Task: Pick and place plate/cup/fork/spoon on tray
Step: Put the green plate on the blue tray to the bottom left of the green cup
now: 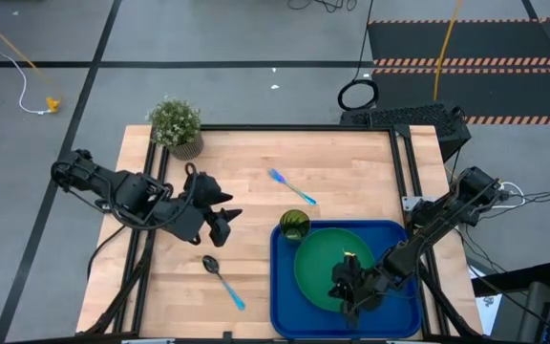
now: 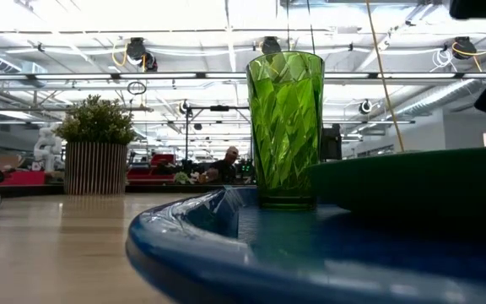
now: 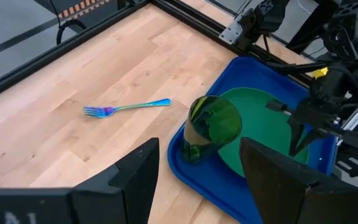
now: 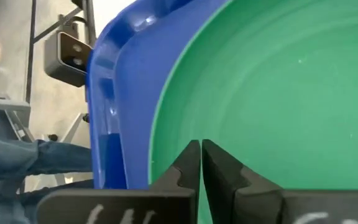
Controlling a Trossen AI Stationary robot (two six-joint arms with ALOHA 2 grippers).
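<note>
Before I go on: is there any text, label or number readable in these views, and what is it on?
None can be read for certain.
Left gripper: pale marks on its housing, cut off by the picture edge, unreadable.
Right gripper: pale strokes on its housing, also cut off, unreadable.
Plate, cup, tray, fork, spoon: no print visible.
Floor by the table: orange and black hazard stripes only, no words.
</note>
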